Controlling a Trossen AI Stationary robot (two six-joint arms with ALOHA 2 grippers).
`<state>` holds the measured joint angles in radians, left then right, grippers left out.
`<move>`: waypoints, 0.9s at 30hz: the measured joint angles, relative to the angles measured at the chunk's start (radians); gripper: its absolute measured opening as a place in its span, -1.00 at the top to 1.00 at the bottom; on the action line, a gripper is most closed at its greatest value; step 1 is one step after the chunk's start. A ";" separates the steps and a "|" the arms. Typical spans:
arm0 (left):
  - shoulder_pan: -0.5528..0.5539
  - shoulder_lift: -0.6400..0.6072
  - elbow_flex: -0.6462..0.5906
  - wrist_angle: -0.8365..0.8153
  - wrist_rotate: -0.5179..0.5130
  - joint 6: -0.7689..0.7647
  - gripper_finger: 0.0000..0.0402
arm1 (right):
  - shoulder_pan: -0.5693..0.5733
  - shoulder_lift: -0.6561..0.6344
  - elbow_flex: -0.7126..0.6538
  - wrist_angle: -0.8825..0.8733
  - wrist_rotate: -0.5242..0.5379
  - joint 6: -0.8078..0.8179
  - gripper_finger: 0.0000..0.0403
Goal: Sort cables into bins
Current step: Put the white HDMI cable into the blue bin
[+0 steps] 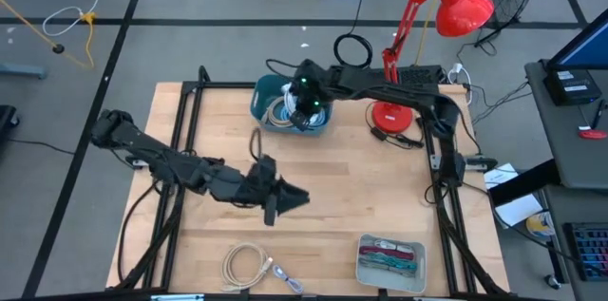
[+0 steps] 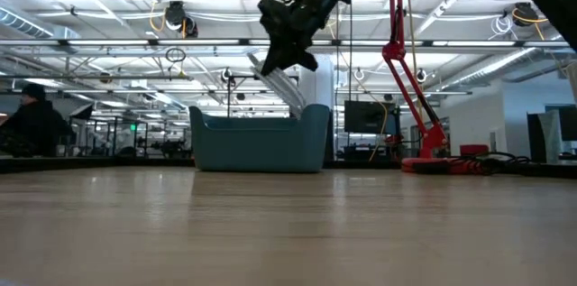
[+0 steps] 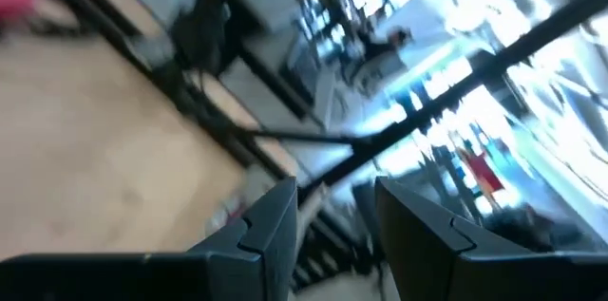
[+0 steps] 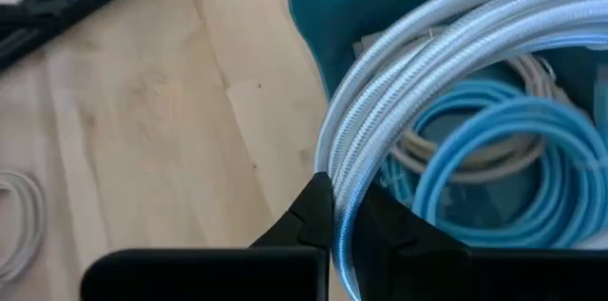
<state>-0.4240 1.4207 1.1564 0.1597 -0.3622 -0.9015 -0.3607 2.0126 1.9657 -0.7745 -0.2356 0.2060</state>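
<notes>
The dark teal bin point(image 1: 268, 102) stands at the table's far middle, seen also in the low view point(image 2: 261, 137). Inside lie a light blue coil point(image 4: 494, 163) and a beige cable point(image 4: 475, 154). My right gripper point(image 1: 306, 102) hovers over this bin, shut on a white braided cable coil point(image 4: 418, 45). My left gripper point(image 1: 288, 200) is open over the table's middle and holds nothing; its fingers point(image 3: 275, 225) show apart in the left wrist view. A beige-white coil point(image 1: 249, 265) lies flat near the near edge. The pale grey tray point(image 1: 391, 261) holds maroon and teal pieces. My right gripper point(image 4: 337, 220) pinches the white coil's bundled strands point(image 4: 344, 173) between its two fingers, coming from above and pointing down. The strands run across the fingers. The coil hangs slanting below the gripper point(image 2: 279, 83) over the teal bin's open top, lifted off the table.
A red desk lamp point(image 1: 456, 2) stands with its base point(image 1: 394, 116) right of the teal bin. A black coiled cord point(image 1: 353, 51) lies beyond the far edge. Black frame rails point(image 1: 180, 149) run along both table sides. Bare wood point(image 1: 361, 187) lies between bin and tray.
</notes>
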 joint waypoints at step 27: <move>-0.002 -0.114 0.000 -0.119 -0.110 0.031 0.28 | 0.015 0.229 0.190 -0.023 0.083 -0.173 0.96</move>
<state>-0.4259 1.3067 1.1564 0.0405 -0.4719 -0.8702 -0.3460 2.2414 2.1556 -0.7971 -0.1524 0.0335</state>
